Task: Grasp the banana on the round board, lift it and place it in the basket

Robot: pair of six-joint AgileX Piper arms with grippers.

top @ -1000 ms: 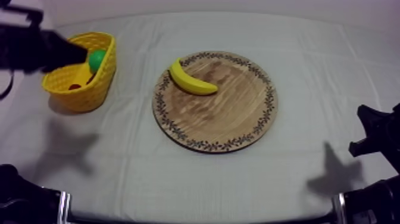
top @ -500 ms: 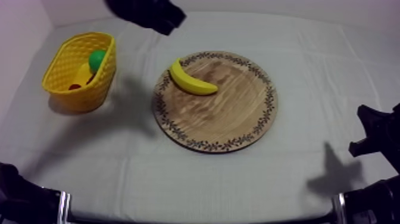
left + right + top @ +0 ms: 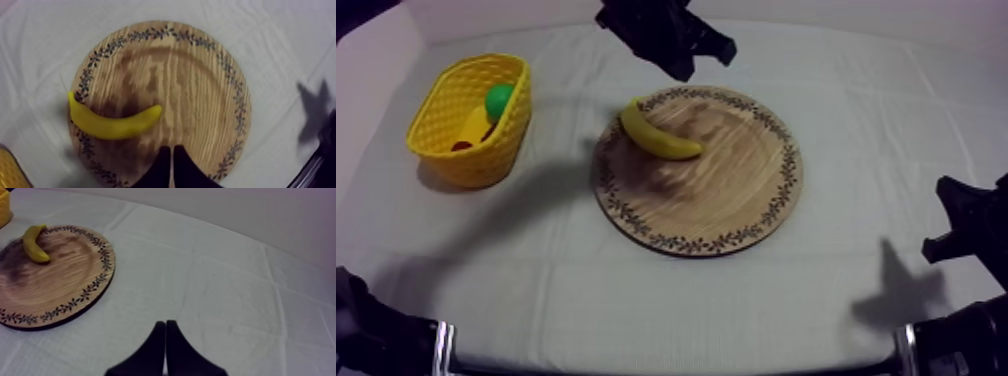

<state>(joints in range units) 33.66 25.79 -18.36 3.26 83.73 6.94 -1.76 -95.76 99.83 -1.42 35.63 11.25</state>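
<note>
At the left of the surface the yellow basket is seen, with a green round fruit lying inside it. To its right the banana is found on the wooden board, in the board's left part and well apart from the basket. Its long axis is set at a slant: one end is pointed at the patterned rim on the far left, the other at the board's middle, and the outer side of the curve is turned towards the near left rim. It is seen as plain yellow and smooth, gently bowed and narrowed at both ends.

The left pincer is held above the board's far rim. From its own wrist view the fingers are shown pressed together in a narrow wedge, with nothing gripped and the banana lying just beyond the tips.

The right pincer is likewise closed on nothing, and is held over bare cloth to the right of the board.
</note>
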